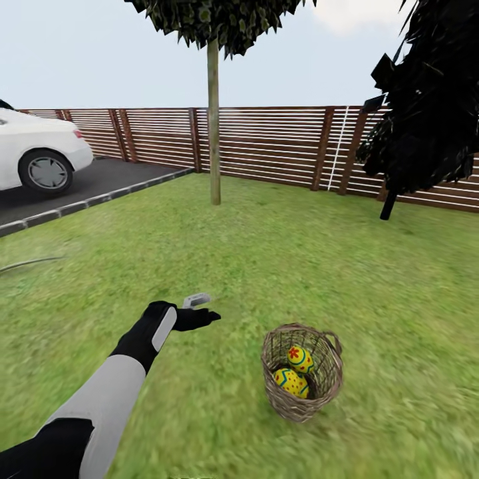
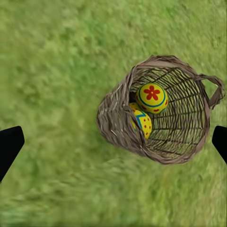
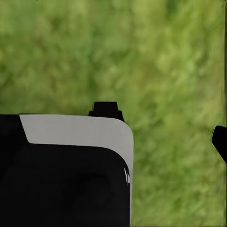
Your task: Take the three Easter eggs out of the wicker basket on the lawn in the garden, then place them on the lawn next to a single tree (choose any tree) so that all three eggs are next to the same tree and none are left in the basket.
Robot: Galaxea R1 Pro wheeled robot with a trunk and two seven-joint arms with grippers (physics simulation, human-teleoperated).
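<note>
Resting in the wicker basket (image 1: 303,382) on the lawn (image 1: 266,266), two Easter eggs (image 1: 299,359) are visible, stacked against the wall; a third cannot be confirmed. The left tool (image 2: 113,142) hangs above and beside the basket, released, fingertips wide apart. The right tool is open and empty.

Risks: a fingertip catching the open weave may tip the light basket; smooth, round eggs may slip from the grasp. The tree (image 1: 213,120) stands well apart.
</note>
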